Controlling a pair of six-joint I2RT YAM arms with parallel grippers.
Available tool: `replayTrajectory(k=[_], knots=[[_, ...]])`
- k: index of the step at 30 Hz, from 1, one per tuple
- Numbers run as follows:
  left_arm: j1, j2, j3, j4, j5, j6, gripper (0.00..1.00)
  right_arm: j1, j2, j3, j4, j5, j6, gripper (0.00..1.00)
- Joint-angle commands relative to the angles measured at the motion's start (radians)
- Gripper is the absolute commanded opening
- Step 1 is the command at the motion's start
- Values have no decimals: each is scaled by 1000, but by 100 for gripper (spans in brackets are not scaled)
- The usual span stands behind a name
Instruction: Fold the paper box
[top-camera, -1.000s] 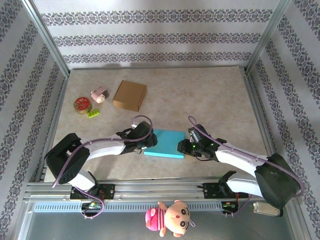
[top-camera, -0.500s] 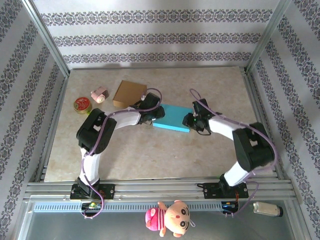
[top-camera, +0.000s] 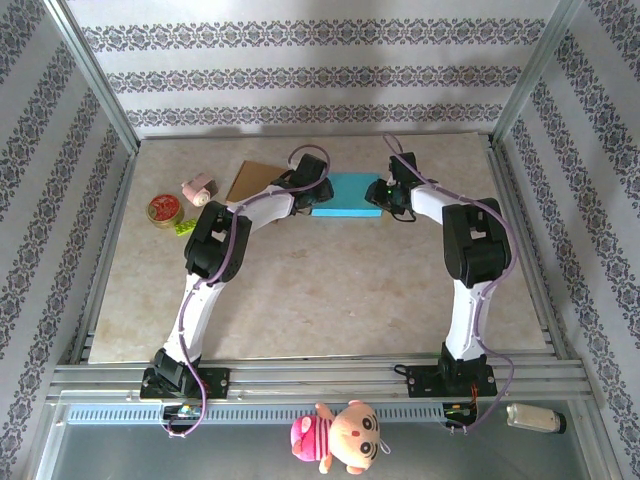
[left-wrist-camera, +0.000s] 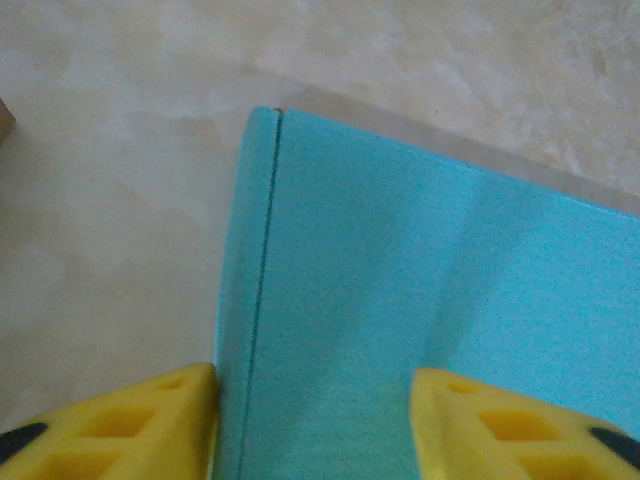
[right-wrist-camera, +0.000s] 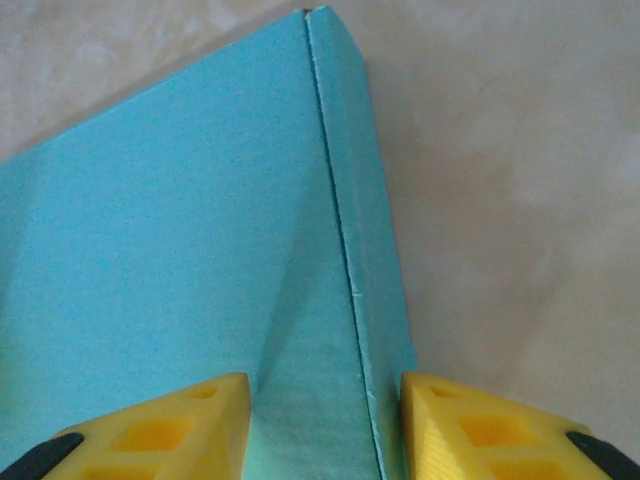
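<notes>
Teal paper box (top-camera: 345, 194) lies at the table's (top-camera: 300, 300) far middle, beside a brown carton (top-camera: 247, 180). My left gripper (left-wrist-camera: 315, 420) and right gripper (right-wrist-camera: 325, 420) straddle opposite ends, jaws half-spread (clamped or not, I cannot tell), likely bracing it for folding.

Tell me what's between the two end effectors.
The teal paper box, spanning left end effector to right end effector; seen in the top external view.

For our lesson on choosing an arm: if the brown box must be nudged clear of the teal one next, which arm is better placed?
Left, probably. The left gripper sits at the end of the teal box nearest the brown box; the right gripper is at the opposite end, with the teal box between.
</notes>
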Motion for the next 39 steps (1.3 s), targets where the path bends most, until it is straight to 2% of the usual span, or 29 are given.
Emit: replayTrajectory(k=[1,6,9,11,15,17,21,24,26,29,33,36,39], knots=[[-30,20,29,-61,111,-4,58,18,22,31,-25,-162,-29,47],[-21,-20,35,-70,101,11,67,8,-44,33,-81,-119,-51,61],[-13,-54,30,-74,109,24,81,5,-112,2,-109,-50,-53,74],[-9,-102,12,-75,114,47,88,1,-173,-34,-110,-17,-58,81],[-7,-244,-94,-42,82,106,94,-1,-304,-113,-107,38,-91,90],[-7,-346,-176,-18,62,134,96,-2,-387,-162,-107,72,-104,94],[-7,-576,-385,69,49,194,100,-3,-573,-303,-80,151,-148,95],[-7,-775,-603,194,113,249,100,-3,-765,-483,10,223,-188,95],[-7,-916,-760,247,111,267,99,0,-904,-619,67,295,-230,94],[-8,-1112,-947,245,2,288,99,-2,-1071,-785,176,432,-297,95],[-7,-1324,-1132,216,-170,339,100,-9,-1176,-955,345,524,-412,97],[-5,-1407,-1209,160,-312,413,100,-27,-1137,-1019,484,544,-498,98],[3,-1443,-1265,165,-415,496,100,-80,-976,-1020,605,468,-543,98]])
